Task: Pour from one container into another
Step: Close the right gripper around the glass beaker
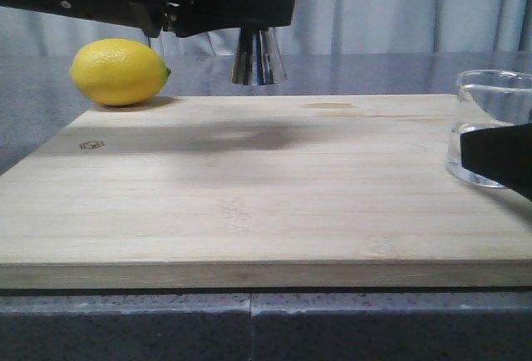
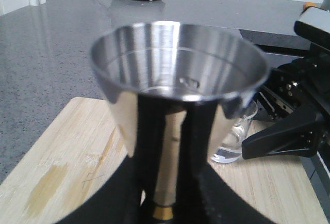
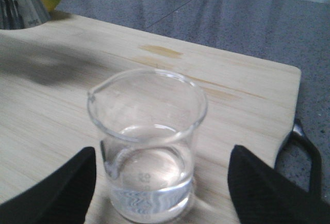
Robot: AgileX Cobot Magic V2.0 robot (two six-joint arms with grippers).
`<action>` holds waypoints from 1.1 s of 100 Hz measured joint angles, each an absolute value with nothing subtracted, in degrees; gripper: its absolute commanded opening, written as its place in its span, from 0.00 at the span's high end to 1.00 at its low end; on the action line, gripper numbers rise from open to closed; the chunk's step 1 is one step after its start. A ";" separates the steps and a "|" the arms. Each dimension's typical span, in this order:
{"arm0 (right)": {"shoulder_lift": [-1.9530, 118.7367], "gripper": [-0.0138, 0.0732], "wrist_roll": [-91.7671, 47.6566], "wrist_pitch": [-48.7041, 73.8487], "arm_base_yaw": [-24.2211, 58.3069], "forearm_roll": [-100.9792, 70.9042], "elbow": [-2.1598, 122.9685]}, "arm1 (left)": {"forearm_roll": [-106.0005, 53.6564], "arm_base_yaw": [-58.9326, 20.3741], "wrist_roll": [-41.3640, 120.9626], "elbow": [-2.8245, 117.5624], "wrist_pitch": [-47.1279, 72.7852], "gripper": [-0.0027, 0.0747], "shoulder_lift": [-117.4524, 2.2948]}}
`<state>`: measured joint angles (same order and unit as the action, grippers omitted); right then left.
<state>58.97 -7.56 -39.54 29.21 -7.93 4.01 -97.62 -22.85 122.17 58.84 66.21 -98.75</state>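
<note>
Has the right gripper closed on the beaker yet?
No: in the right wrist view both fingers stand clear of the beaker on either side.

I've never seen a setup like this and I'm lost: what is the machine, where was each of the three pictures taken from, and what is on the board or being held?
It is a robot with two arms, each ending in a two-fingered end effector. One picture looks forward over the table; the other two come from cameras on each wrist. A wooden cutting board lies on a grey counter, with a lemon at its far left corner. The left end effector is shut on a steel jigger, held above the board. The right end effector is open, its fingers either side of a glass beaker standing on the board with a little clear liquid inside. Nothing is being poured yet.
</note>
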 measured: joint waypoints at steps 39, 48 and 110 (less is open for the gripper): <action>69.19 0.32 -5.02 -50.48 29.21 -5.46 4.01 | -97.62 -22.85 122.08 58.84 66.21 0.99 -98.75; 71.39 0.32 -4.79 -53.41 29.21 -4.96 4.01 | -97.62 -22.85 122.08 58.84 66.21 0.99 -98.75; 76.83 0.43 -3.75 -62.35 29.21 -4.47 4.01 | -96.76 -22.85 122.08 58.84 66.21 0.99 -98.75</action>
<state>76.83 -3.75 -62.35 29.21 -4.47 4.01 -96.76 -22.85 122.08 58.84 66.21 -98.75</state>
